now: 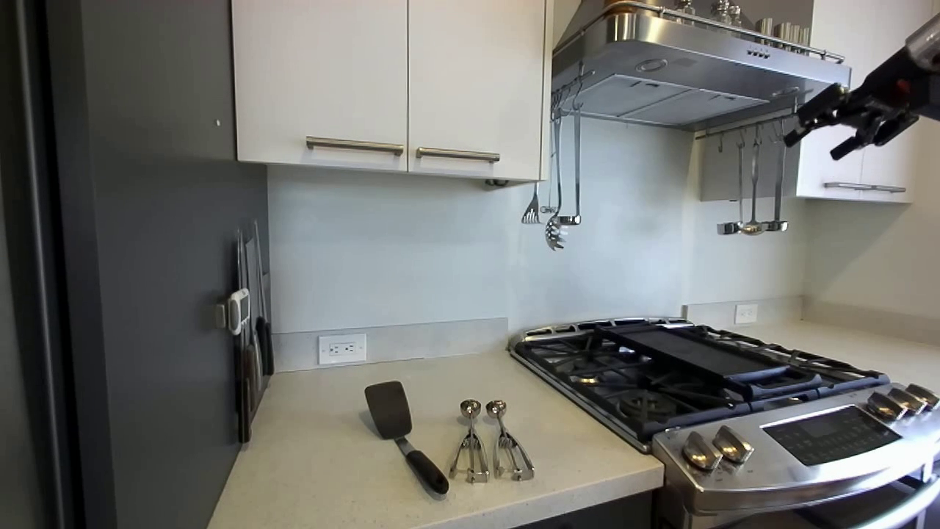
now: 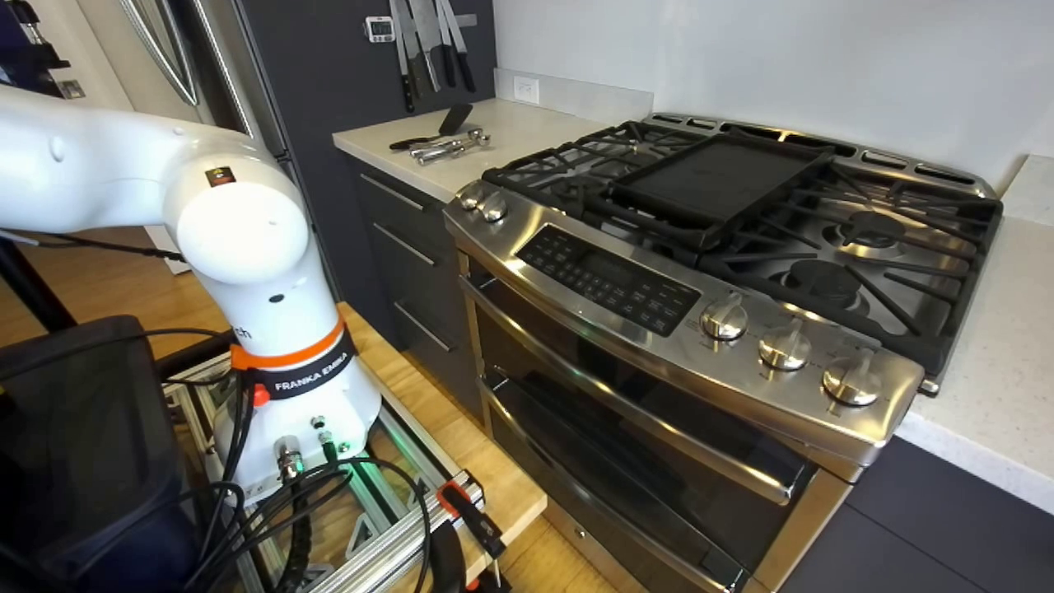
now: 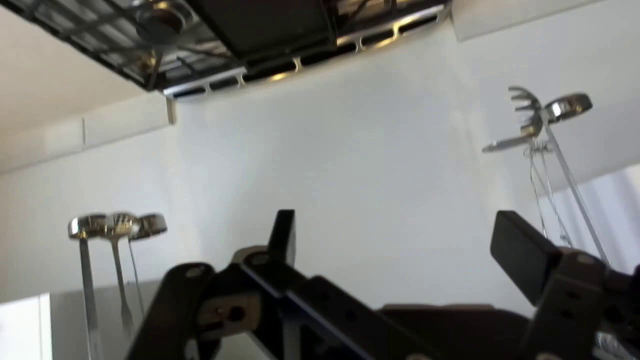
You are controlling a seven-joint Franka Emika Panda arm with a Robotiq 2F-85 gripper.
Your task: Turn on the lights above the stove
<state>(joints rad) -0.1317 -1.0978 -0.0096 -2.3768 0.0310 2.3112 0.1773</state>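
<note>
The steel range hood (image 1: pixel 705 42) hangs above the stove (image 1: pixel 723 470) in an exterior view. A small row of buttons (image 1: pixel 758 54) sits on its front face. A round lamp (image 1: pixel 651 65) on its underside looks grey, with no glow. My gripper (image 1: pixel 814 145) comes in from the right edge, near the hood's right end and a little below the button row. In the wrist view the gripper (image 3: pixel 395 220) is open, with wide-apart fingers and only the pale wall between them. The hood is out of the wrist view; the stove (image 3: pixel 280 65) shows upside down at the top.
Ladles (image 1: pixel 754 184) hang from a rail below the hood's right end, close to my gripper. More utensils (image 1: pixel 565 176) hang at its left. Glassware (image 1: pixel 723 11) stands on top of the hood. A spatula (image 1: pixel 389 411) and two scoops (image 1: pixel 470 441) lie on the counter (image 1: pixel 323 455).
</note>
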